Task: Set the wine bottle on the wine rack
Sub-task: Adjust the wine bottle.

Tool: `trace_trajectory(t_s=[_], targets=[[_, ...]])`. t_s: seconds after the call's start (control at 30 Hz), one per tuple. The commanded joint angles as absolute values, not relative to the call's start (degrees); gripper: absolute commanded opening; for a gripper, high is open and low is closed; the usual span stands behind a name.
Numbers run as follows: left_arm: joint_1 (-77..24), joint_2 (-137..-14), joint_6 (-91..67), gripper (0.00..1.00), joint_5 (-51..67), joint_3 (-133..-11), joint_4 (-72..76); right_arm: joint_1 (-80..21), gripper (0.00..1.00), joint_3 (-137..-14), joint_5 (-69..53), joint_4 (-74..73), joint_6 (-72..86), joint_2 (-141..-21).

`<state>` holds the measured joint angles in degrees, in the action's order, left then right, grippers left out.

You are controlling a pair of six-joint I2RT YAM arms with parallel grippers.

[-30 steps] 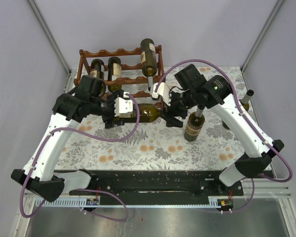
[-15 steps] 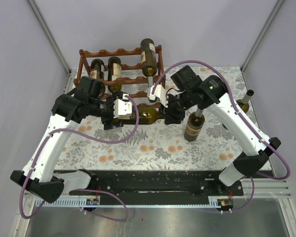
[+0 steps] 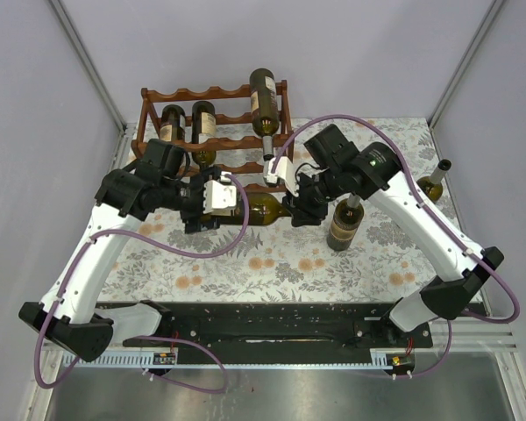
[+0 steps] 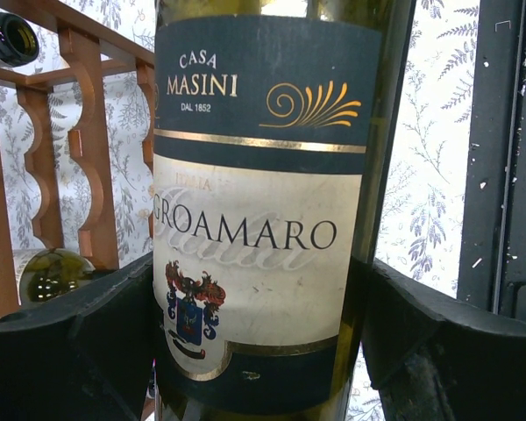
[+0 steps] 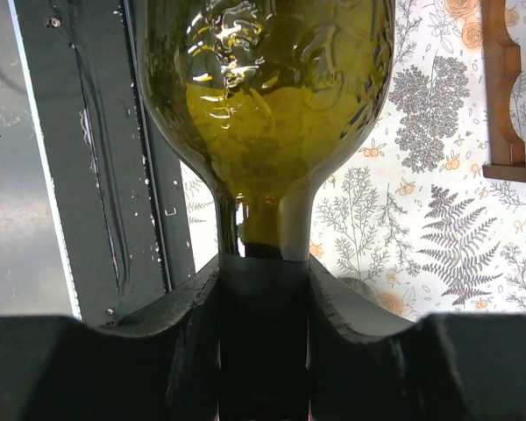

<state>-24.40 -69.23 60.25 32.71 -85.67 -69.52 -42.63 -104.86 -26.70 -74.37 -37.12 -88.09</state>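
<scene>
Two grippers, one load: the left gripper (image 3: 219,206) and the right gripper (image 3: 299,209) both hold the wine bottle (image 3: 261,205), which lies level between them.
Left gripper: clamped across the bottle's body, with a black finger (image 4: 70,342) pressed against each side of the paper label, which reads "CASA MASINI".
Right gripper: closed tight on the bottle's neck just under the shoulder; the neck fills the gap between its fingers (image 5: 368,351).
Wine bottle: green glass, with its base toward the table's left edge and its neck toward the right edge. It lies just in front of the rack's near side, not on any tier.
Wine rack (image 3: 206,91): reddish-brown wood with scalloped rails. It stands at the far edge of the table (image 3: 272,263), toward the far left corner.
Top-tier bottle (image 3: 263,98): lies on the rack's upper rails at the right end, neck pointing to the near edge.
Lower pair (image 3: 202,121): two bottles side by side a tier down, at the rack's left half.
Standing bottle (image 3: 343,224): upright, just beside the right gripper on its near-right side; whether they touch cannot be told.
Second upright bottle (image 3: 431,182): stands near the table's right edge, well apart from the rack.
Table surface: a floral-print covering.
</scene>
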Motion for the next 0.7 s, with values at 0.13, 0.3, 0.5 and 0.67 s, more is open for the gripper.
trace_trajectory(t_s=[0.13, 0.3, 0.5, 0.67], targets=[[-23.5, -68.2, 62.8, 0.33, 29.3, -86.4, -57.9, -43.2, 0.0, -103.4, -32.5, -75.0, -36.7, -83.1], [-22.3, -68.5, 62.8, 0.57, 28.1, -86.4, -56.3, -43.2, 0.0, -102.6, -31.6, -74.3, -35.7, -82.6], [-20.4, -68.1, 63.5, 0.71, 28.2, -86.1, -55.1, -43.2, 0.0, -101.3, -31.6, -72.6, -34.4, -81.3], [-18.2, -67.3, 64.6, 0.9, 28.9, -84.7, -54.1, -43.1, 0.0, -101.2, -31.5, -72.0, -34.1, -80.7]])
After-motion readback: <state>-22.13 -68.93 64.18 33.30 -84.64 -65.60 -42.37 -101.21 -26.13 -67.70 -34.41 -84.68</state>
